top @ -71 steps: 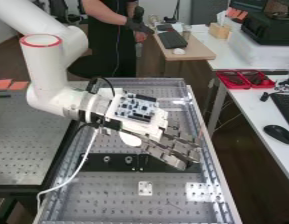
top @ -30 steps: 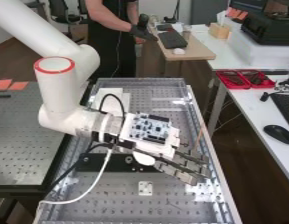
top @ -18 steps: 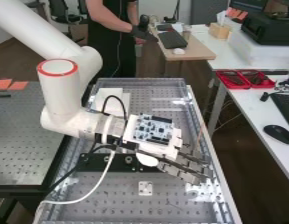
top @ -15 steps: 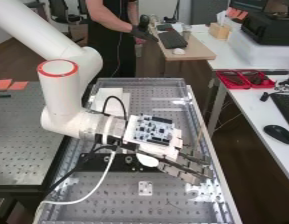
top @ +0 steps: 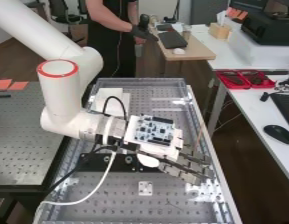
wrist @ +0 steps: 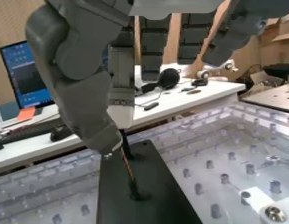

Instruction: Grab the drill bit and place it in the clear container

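Note:
The hand (top: 184, 166) reaches over the right part of the clear-walled tray (top: 138, 80) with its fingers stretched out. In the wrist view the hand (wrist: 71, 70) has its thumb pointing down, and its fingers look straight. A thin coppery drill bit (wrist: 130, 172) stands, slightly tilted, over the black plate (wrist: 152, 172), its lower end at a dark round post. Its upper end is at the thumb's tip, where contact cannot be told. The black plate (top: 95, 162) lies across the tray under the arm.
Two round fittings (top: 129, 159) sit on the black plate. A small white block (top: 145, 188) is on the tray floor. A white cable (top: 95, 187) loops beside the arm. Red bins (top: 244, 79) and a black mouse (top: 279, 133) rest on the side table.
Since the oldest frame the arm and hand have moved right and toward the tray's near end. Over the last half second they look almost still.

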Controlling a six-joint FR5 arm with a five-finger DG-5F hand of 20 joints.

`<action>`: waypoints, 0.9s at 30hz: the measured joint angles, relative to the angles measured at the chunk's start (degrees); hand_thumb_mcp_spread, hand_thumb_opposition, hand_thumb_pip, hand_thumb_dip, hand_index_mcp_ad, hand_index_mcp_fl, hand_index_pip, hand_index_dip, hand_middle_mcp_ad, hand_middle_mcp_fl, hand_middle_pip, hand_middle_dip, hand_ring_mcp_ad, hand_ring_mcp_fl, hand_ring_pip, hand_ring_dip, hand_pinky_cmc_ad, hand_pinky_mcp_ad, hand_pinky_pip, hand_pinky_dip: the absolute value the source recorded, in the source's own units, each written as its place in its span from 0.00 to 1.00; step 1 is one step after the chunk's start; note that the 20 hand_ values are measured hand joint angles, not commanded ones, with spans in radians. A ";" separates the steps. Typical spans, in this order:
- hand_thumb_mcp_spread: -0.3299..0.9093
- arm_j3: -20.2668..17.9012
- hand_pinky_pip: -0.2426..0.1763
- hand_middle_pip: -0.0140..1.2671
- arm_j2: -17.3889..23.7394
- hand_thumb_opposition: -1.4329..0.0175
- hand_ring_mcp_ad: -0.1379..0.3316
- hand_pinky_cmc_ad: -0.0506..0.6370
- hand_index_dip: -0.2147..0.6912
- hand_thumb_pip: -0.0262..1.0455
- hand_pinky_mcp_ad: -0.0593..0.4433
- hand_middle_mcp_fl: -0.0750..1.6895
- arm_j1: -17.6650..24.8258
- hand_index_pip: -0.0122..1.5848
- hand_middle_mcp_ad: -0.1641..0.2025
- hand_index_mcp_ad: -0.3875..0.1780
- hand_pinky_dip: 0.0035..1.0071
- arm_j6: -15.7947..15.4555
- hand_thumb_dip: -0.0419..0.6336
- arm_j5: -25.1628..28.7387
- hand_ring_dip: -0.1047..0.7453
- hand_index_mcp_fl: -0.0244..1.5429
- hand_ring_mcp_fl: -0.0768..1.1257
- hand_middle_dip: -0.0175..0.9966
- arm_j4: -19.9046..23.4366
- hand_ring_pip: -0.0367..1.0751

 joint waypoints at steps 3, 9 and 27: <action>0.71 -0.18 0.40 0.12 0.17 0.37 0.57 0.53 0.58 0.56 0.38 0.16 0.01 0.93 0.48 0.59 0.18 0.04 0.48 -0.03 0.13 0.17 0.09 0.15 0.22 0.11; 0.70 -0.56 0.40 0.12 0.45 0.37 0.57 0.53 0.56 0.57 0.38 0.16 0.01 0.91 0.48 0.59 0.18 -0.11 0.48 -0.16 0.13 0.17 0.09 0.15 0.27 0.11; 0.69 -0.50 0.40 0.12 -0.14 0.37 0.57 0.53 0.54 0.57 0.38 0.17 -0.28 0.90 0.48 0.59 0.18 -1.50 0.49 -1.32 0.13 0.18 0.09 0.15 0.22 0.11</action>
